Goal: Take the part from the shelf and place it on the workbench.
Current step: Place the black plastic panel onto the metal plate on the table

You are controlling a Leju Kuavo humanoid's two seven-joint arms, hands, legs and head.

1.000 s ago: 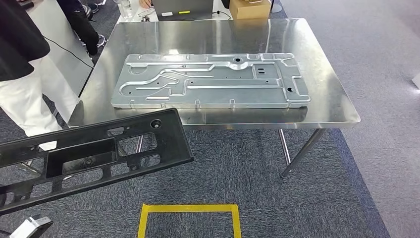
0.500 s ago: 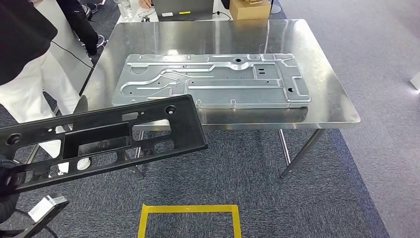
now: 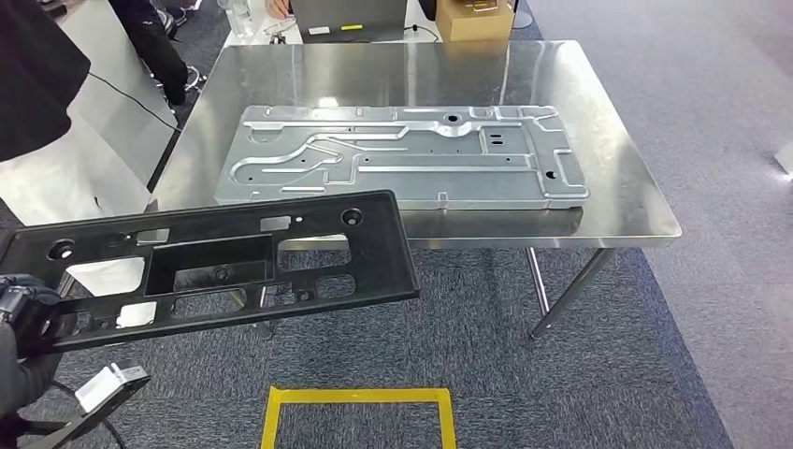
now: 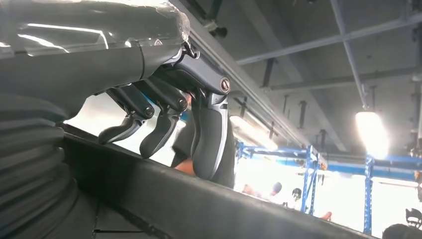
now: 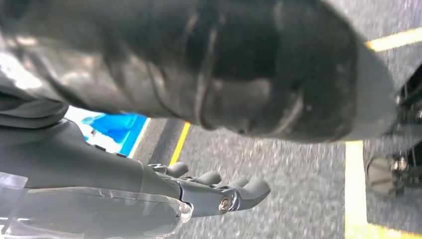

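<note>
The part is a long black plastic frame (image 3: pixel 234 262) with several cut-outs, held level in the air low on the left of the head view. My left hand (image 3: pixel 23 318) grips its near end. In the left wrist view the fingers (image 4: pixel 164 119) curl over the frame's black edge (image 4: pixel 199 204). The frame's far end overlaps the front left edge of the steel workbench (image 3: pixel 393 75) in the picture. My right hand (image 5: pixel 219 191) hangs over the carpet with its fingers apart and nothing in it.
A large stamped metal plate (image 3: pixel 402 154) covers the middle of the workbench. A cardboard box (image 3: pixel 472 19) and a laptop (image 3: pixel 346 14) stand beyond its far edge. A person (image 3: pixel 37 65) stands at the left. A yellow tape square (image 3: pixel 360 412) marks the carpet in front.
The black frame has risen and moved right toward the workbench, and my left hand has come into the head view. The person at the left has shifted.
</note>
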